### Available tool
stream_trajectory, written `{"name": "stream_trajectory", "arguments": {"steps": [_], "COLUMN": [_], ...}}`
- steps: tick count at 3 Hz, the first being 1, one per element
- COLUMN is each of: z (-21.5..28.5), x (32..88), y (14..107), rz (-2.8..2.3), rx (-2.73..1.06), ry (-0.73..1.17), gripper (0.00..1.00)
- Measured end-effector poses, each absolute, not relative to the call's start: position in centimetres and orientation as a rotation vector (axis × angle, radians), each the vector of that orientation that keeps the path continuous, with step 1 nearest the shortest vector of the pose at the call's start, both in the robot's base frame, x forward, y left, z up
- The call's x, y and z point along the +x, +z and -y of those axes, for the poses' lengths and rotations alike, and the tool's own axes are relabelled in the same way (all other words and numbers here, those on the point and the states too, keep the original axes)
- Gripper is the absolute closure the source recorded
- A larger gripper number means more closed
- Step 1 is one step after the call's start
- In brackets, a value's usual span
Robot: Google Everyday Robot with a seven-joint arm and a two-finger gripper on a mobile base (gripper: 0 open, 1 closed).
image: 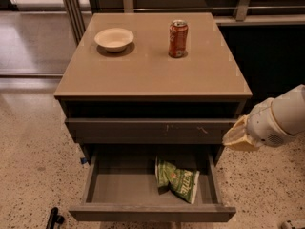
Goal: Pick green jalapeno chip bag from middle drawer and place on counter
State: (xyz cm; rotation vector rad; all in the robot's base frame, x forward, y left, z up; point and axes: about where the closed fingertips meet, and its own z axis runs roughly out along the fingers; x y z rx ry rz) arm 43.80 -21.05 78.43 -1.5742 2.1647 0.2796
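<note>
I see the worktop (152,75) above the open middle drawer (151,213). My gripper (237,138) hangs right of the cabinet, level with the scuffed drawer front (143,130); it is shut. The green jalapeno chip bag (177,179) lies in the drawer's right half, nearer and left of the gripper, well apart.

This looks like an office or lab test area rather than a home. It has a speckled terrazzo floor (33,151), metal frame posts (71,8) and a rail (267,19) along the far side. A plain gray cabinet (119,130) with a glossy tan counter (152,75) stands alone (a bowl (114,38) and a soda can (178,38) on it). The robot's gripper (237,136) hangs at the right, beside the cabinet front.
</note>
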Motion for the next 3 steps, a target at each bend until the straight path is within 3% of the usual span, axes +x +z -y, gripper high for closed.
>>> {"name": "stream_trajectory", "arguments": {"steps": [2,3], "z": [15.5,15.5], "x": [42.8,42.8], "y": [66.9,66.9], "rz": [-2.057,-2.057], "rx": [-1.53,-1.53], "ry": [0.508,0.508], "gripper": [1.0,1.0]}}
